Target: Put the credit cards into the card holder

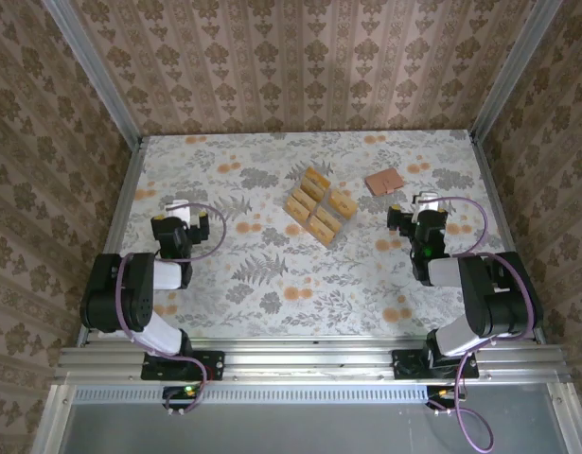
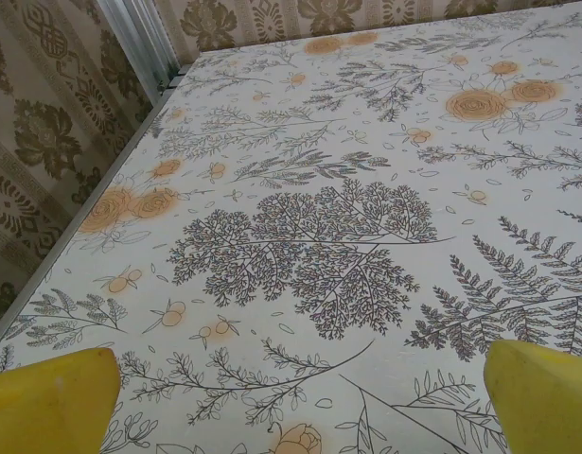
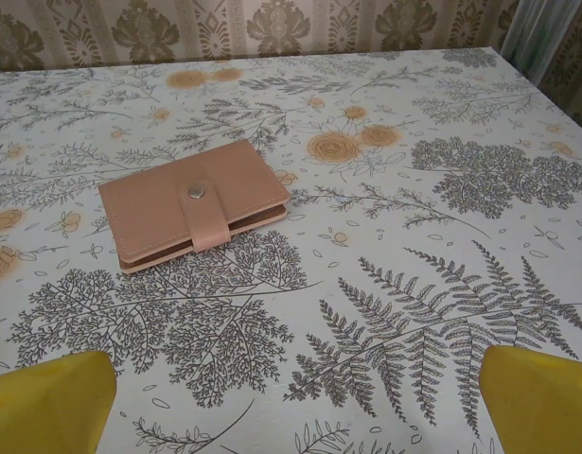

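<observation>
Overhead view above near edge, facing down, wrist views low, close, facing forward, all sharing floral-printed white counter (image 1: 272,284)

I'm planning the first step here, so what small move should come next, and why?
Probably ease the right gripper forward and slightly left toward the card holder. It lies closed, its strap snapped shut, just ahead of those open, empty jaws, so it likely needs opening before any credit cards go in.

A floral-print table (image 1: 272,284) is enclosed by seemingly damask-papered walls (image 1: 300,57).
</observation>
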Controlling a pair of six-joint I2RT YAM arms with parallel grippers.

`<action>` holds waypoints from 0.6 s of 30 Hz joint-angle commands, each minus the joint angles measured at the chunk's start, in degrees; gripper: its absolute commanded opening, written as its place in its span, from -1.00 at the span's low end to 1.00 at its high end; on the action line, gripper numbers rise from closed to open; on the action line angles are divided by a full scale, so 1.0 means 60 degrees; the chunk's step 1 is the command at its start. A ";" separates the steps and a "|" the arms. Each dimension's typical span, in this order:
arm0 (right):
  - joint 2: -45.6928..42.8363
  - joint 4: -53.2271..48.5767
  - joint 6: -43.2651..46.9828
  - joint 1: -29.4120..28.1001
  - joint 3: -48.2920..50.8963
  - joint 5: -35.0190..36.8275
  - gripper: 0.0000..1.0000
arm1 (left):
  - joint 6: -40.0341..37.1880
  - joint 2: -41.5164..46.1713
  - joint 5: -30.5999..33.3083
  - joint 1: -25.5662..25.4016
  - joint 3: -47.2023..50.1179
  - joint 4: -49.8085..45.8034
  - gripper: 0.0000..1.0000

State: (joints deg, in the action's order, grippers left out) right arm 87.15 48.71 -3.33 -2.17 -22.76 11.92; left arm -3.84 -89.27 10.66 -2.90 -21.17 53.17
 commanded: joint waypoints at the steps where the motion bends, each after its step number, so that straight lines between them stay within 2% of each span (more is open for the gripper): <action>1: 0.0079 0.0240 0.0028 -0.0033 0.0008 -0.0068 1.00 | 0.0206 0.0009 -0.0135 0.0056 -0.0079 0.0184 1.00; 18: 0.0124 0.0122 -0.0003 -0.0008 -0.0087 -0.0112 1.00 | 0.0282 0.0000 -0.0311 0.0158 -0.0149 0.0045 1.00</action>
State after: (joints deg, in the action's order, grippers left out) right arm 87.18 48.69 -3.36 -2.17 -22.76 11.90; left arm -3.42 -89.27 9.58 -2.46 -21.17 53.15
